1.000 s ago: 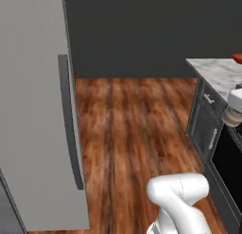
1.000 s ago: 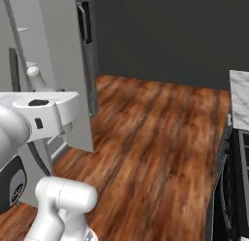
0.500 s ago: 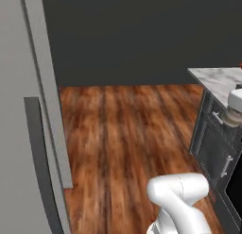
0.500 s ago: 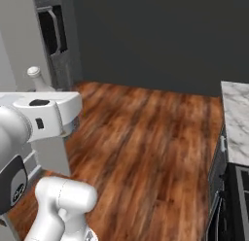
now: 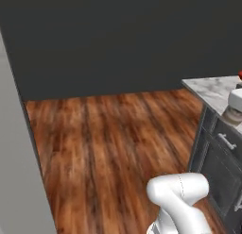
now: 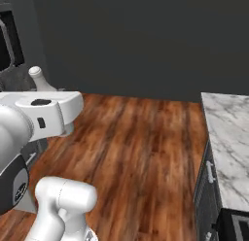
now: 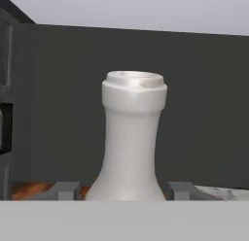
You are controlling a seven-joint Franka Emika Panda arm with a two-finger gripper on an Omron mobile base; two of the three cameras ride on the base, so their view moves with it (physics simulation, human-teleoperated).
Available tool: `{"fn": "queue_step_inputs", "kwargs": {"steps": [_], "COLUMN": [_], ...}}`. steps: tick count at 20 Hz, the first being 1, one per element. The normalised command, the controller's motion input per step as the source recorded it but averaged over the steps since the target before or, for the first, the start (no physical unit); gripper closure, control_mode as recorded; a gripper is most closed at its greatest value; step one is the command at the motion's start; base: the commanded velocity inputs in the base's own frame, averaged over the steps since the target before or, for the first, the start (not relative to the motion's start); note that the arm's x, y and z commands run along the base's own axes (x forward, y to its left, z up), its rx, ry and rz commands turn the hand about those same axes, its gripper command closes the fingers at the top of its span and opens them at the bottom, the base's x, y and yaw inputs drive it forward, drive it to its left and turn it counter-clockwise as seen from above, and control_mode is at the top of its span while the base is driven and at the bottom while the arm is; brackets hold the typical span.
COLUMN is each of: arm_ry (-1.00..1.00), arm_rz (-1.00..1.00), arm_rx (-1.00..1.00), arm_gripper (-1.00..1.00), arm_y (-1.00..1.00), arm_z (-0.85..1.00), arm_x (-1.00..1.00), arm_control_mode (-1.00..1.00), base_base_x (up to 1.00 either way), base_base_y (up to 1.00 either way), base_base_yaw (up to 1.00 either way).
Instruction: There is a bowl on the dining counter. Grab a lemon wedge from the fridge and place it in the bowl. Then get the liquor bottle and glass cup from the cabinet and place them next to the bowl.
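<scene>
While the white arm (image 6: 34,123) stands folded high over the wooden floor (image 5: 113,148), the liquor bottle (image 7: 132,138) rises upright between the claw's (image 7: 125,189) two fingertips (image 7: 65,190), its pale whitish neck and rimmed mouth at the middle of the hand view (the lower body is hidden), so the claw looks closed on it. From the right base view the bottle's neck pokes up just behind the arm's upper link, with the marble surface (image 6: 228,143) well apart on the right, beyond open floor.

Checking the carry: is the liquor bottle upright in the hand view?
Yes, the liquor bottle stands neck-up between the gripper fingertips.
</scene>
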Motion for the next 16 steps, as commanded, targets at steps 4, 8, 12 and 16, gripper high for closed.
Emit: {"fn": "queue_step_inputs", "kwargs": {"steps": [4,8,12,16], "arm_ry": [0.00,0.00,0.00,0.00], "arm_rz": [0.00,0.00,0.00,0.00], "arm_rx": [0.00,0.00,0.00,0.00], "arm_gripper": [1.00,1.00,1.00,1.00], "arm_y": [0.00,0.00,0.00,0.00], "arm_z": [0.00,0.00,0.00,0.00], "arm_x": [0.00,0.00,0.00,0.00], "arm_control_mode": [1.00,1.00,1.00,1.00], "base_base_x": [1.00,1.00,1.00,1.00], "base_base_y": [0.00,0.00,0.01,0.09], "base_base_yaw": [-0.32,-0.33,-0.35,-0.37]}}
